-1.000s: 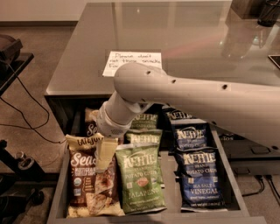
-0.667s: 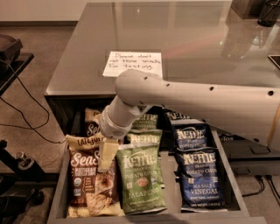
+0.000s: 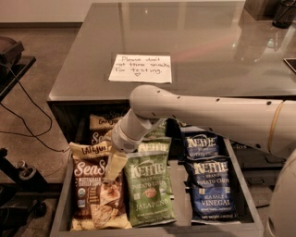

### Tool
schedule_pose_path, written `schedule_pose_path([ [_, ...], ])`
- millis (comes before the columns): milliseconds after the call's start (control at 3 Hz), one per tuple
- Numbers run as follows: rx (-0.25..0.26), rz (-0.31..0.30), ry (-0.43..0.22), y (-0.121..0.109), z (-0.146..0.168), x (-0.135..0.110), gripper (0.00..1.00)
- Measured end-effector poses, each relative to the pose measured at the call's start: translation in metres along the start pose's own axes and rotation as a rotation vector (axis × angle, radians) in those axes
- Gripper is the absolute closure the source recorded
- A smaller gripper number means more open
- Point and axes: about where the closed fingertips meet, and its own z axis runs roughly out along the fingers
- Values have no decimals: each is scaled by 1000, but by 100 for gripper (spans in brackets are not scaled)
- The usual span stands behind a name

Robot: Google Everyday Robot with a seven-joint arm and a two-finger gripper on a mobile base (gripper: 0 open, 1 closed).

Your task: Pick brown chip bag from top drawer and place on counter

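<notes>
The brown chip bag [image 3: 95, 190] lies flat in the left column of the open top drawer [image 3: 62, 208], white "Sea Salt" script showing. A second brown bag [image 3: 102, 127] lies behind it. My gripper [image 3: 113, 169] hangs from the white arm directly over the front brown bag, its pale finger [image 3: 114, 167] reaching down onto the bag's upper right part. The grey counter [image 3: 208, 51] lies behind the drawer and bears a white handwritten note [image 3: 141, 68].
A green Jalapeno bag [image 3: 149, 187] fills the middle column and blue Kettle bags [image 3: 212, 187] the right column. A dark stand with cables [image 3: 14, 92] is at the left. A dark object [image 3: 284, 13] stands at the counter's far right corner.
The arm has lowered slightly and shifted toward the front brown bag; the bags have not moved.
</notes>
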Motion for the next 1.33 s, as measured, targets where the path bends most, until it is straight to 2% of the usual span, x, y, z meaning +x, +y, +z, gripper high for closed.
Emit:
schedule_pose_path([
  [333,-17,11,-54,8,-1,-18,41],
  [1000,-21,-2,-155,34,-33,-77,89],
  [1333,0,-24,-232,44,-68,-99,100],
])
